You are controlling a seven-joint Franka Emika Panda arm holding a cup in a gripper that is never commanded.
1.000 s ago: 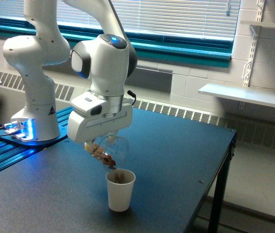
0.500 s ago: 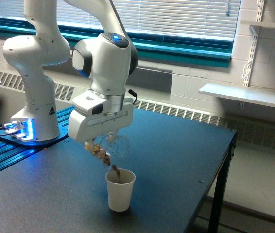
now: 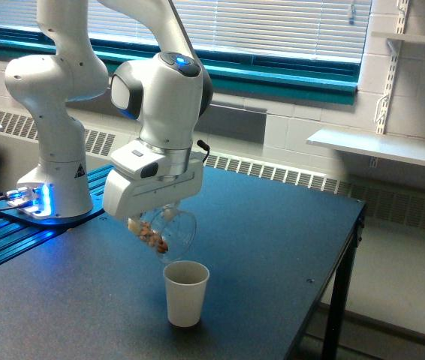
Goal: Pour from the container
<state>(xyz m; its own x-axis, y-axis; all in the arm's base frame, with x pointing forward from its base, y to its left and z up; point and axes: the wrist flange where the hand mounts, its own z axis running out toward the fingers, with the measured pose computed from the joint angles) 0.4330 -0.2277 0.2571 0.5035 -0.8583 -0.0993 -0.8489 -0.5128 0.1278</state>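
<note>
Holding tilted container [image 3: 164,231], no legible writing

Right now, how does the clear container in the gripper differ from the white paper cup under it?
The container is see-through, with brown and tan bits inside; the paper cup is opaque white. The container is held tilted in the gripper, off the table; the paper cup stands upright on it. The container looks somewhat wider. Both are open-topped.

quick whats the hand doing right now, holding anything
Hand: shut on the clear container, tilted mouth-down over the white paper cup.
</note>
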